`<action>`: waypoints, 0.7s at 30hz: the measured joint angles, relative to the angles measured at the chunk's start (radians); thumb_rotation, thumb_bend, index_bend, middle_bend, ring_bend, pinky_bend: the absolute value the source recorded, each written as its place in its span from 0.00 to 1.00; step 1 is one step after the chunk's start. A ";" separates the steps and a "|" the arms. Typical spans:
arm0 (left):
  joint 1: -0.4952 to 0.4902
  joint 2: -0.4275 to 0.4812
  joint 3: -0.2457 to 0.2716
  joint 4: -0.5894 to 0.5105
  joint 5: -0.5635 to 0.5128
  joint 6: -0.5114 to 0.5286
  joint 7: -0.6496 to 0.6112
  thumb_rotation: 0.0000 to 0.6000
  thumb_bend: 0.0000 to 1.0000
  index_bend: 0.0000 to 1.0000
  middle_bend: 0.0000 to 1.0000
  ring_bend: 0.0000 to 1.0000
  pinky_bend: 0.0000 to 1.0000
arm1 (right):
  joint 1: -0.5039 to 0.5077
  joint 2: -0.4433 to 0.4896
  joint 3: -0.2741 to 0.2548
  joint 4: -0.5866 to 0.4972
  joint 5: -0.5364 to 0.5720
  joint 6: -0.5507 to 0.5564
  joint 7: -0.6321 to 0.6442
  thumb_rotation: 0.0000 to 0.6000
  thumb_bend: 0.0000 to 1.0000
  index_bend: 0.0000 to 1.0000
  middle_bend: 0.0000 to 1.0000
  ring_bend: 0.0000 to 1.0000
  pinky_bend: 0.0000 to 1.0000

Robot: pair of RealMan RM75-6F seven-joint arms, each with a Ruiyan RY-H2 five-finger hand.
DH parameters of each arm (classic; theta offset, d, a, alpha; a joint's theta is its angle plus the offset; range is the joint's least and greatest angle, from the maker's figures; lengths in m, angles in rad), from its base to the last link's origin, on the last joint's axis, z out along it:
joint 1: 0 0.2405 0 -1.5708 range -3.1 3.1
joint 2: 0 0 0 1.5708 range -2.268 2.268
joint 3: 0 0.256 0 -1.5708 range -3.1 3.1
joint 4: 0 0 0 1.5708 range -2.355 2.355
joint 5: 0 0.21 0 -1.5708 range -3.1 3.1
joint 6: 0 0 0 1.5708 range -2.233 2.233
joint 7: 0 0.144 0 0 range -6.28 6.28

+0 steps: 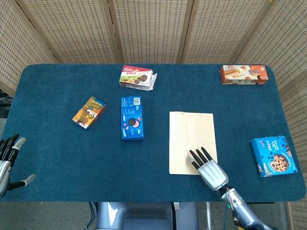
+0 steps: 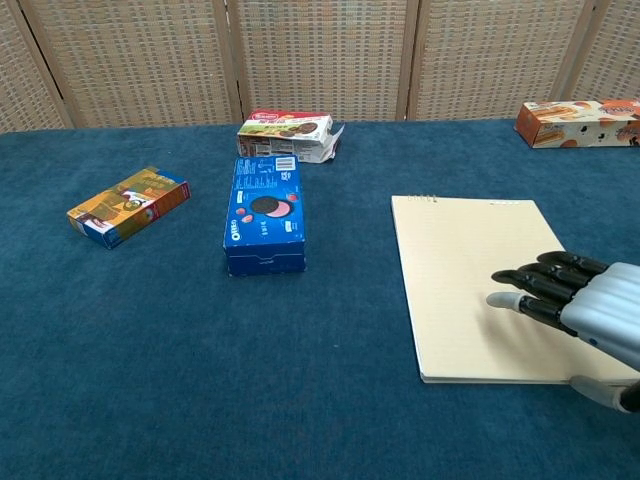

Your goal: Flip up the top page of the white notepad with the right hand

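Observation:
The white notepad (image 1: 191, 139) (image 2: 475, 272) lies flat on the blue table, right of centre, its binding at the far edge. My right hand (image 1: 207, 167) (image 2: 585, 310) is over the pad's near right corner, palm down, fingers (image 2: 530, 288) stretched out toward the pad's middle and holding nothing. Whether the fingertips touch the paper I cannot tell. My left hand (image 1: 8, 158) stays at the table's near left edge, fingers spread and empty; the chest view does not show it.
A blue Oreo box (image 1: 132, 118) (image 2: 264, 212) lies left of the pad. An orange snack box (image 1: 89, 112) sits further left, a red-and-green box (image 1: 136, 77) at the back, an orange box (image 1: 243, 74) at the far right corner, and a blue cookie box (image 1: 273, 156) right of the pad.

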 measured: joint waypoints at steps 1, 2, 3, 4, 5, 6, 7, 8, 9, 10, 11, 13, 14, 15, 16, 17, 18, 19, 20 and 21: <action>0.000 0.000 0.000 0.001 0.000 0.000 0.000 1.00 0.00 0.00 0.00 0.00 0.00 | 0.000 0.000 -0.003 -0.002 0.000 0.002 -0.001 1.00 0.41 0.06 0.00 0.00 0.00; 0.000 -0.001 0.000 0.001 0.000 0.000 0.001 1.00 0.00 0.00 0.00 0.00 0.00 | 0.000 0.000 -0.005 -0.003 0.001 0.002 -0.001 1.00 0.41 0.06 0.00 0.00 0.00; 0.000 -0.001 0.000 0.000 0.000 0.000 0.001 1.00 0.00 0.00 0.00 0.00 0.00 | 0.000 0.000 -0.007 -0.005 0.001 0.003 -0.002 1.00 0.41 0.06 0.00 0.00 0.00; 0.000 0.000 0.000 0.000 0.000 0.000 0.001 1.00 0.00 0.00 0.00 0.00 0.00 | 0.000 -0.001 -0.008 -0.005 0.001 0.004 -0.003 1.00 0.41 0.06 0.00 0.00 0.00; 0.000 0.000 0.000 0.000 0.000 0.000 0.002 1.00 0.00 0.00 0.00 0.00 0.00 | 0.000 -0.001 -0.010 -0.006 0.001 0.005 -0.004 1.00 0.41 0.06 0.00 0.00 0.00; 0.000 -0.001 0.000 -0.001 0.000 0.000 0.002 1.00 0.00 0.00 0.00 0.00 0.00 | 0.000 -0.002 -0.011 -0.006 0.001 0.006 -0.004 1.00 0.41 0.06 0.00 0.00 0.00; 0.000 -0.001 0.000 -0.001 0.000 0.000 0.003 1.00 0.00 0.00 0.00 0.00 0.00 | 0.001 -0.003 -0.012 -0.006 0.002 0.006 -0.005 1.00 0.41 0.06 0.00 0.00 0.00; 0.000 -0.001 0.001 -0.001 -0.001 0.000 0.003 1.00 0.00 0.00 0.00 0.00 0.00 | 0.001 -0.004 -0.012 -0.004 0.002 0.006 -0.007 1.00 0.41 0.06 0.00 0.00 0.00; 0.000 -0.001 0.001 -0.001 -0.001 -0.001 0.003 1.00 0.00 0.00 0.00 0.00 0.00 | 0.002 -0.006 -0.012 -0.002 0.004 0.005 -0.009 1.00 0.41 0.06 0.00 0.00 0.00; -0.001 -0.001 0.000 -0.002 -0.001 -0.001 0.004 1.00 0.00 0.00 0.00 0.00 0.00 | 0.003 -0.009 -0.011 0.002 0.008 0.005 -0.012 1.00 0.41 0.06 0.00 0.00 0.00; -0.001 0.000 0.000 -0.002 -0.001 -0.001 0.004 1.00 0.00 0.00 0.00 0.00 0.00 | 0.004 -0.012 -0.010 0.004 0.011 0.004 -0.013 1.00 0.41 0.06 0.00 0.00 0.00; -0.001 0.000 0.000 -0.002 -0.002 -0.001 0.002 1.00 0.00 0.00 0.00 0.00 0.00 | 0.007 -0.016 -0.009 0.011 0.020 0.001 -0.014 1.00 0.41 0.06 0.00 0.00 0.00; -0.001 0.000 0.000 -0.001 -0.003 -0.001 0.002 1.00 0.00 0.00 0.00 0.00 0.00 | 0.008 -0.018 -0.009 0.014 0.023 0.000 -0.015 1.00 0.41 0.06 0.00 0.00 0.00; -0.001 0.000 0.000 -0.002 -0.003 -0.002 0.001 1.00 0.00 0.00 0.00 0.00 0.00 | 0.009 -0.021 -0.009 0.018 0.026 -0.001 -0.017 1.00 0.41 0.06 0.00 0.00 0.00; -0.001 0.000 0.000 -0.002 -0.004 -0.002 0.001 1.00 0.00 0.00 0.00 0.00 0.00 | 0.009 -0.022 -0.009 0.020 0.028 -0.001 -0.018 1.00 0.41 0.06 0.00 0.00 0.00; -0.002 0.001 0.000 -0.002 -0.004 -0.002 0.000 1.00 0.00 0.00 0.00 0.00 0.00 | 0.010 -0.023 -0.010 0.022 0.029 -0.002 -0.019 1.00 0.41 0.06 0.00 0.00 0.00; -0.002 0.001 0.000 -0.002 -0.004 -0.003 0.000 1.00 0.00 0.00 0.00 0.00 0.00 | 0.010 -0.024 -0.010 0.023 0.030 -0.002 -0.020 1.00 0.41 0.06 0.00 0.00 0.00; -0.002 0.001 0.000 -0.002 -0.003 -0.003 0.000 1.00 0.00 0.00 0.00 0.00 0.00 | 0.011 -0.026 -0.010 0.026 0.032 -0.003 -0.022 1.00 0.41 0.06 0.00 0.00 0.00; -0.002 0.001 0.000 -0.002 -0.003 -0.003 -0.001 1.00 0.00 0.00 0.00 0.00 0.00 | 0.012 -0.028 -0.010 0.027 0.034 -0.002 -0.024 1.00 0.41 0.06 0.00 0.00 0.00; -0.002 0.001 0.001 -0.002 -0.003 -0.003 -0.001 1.00 0.00 0.00 0.00 0.00 0.00 | 0.013 -0.029 -0.010 0.028 0.036 -0.002 -0.024 1.00 0.42 0.06 0.00 0.00 0.00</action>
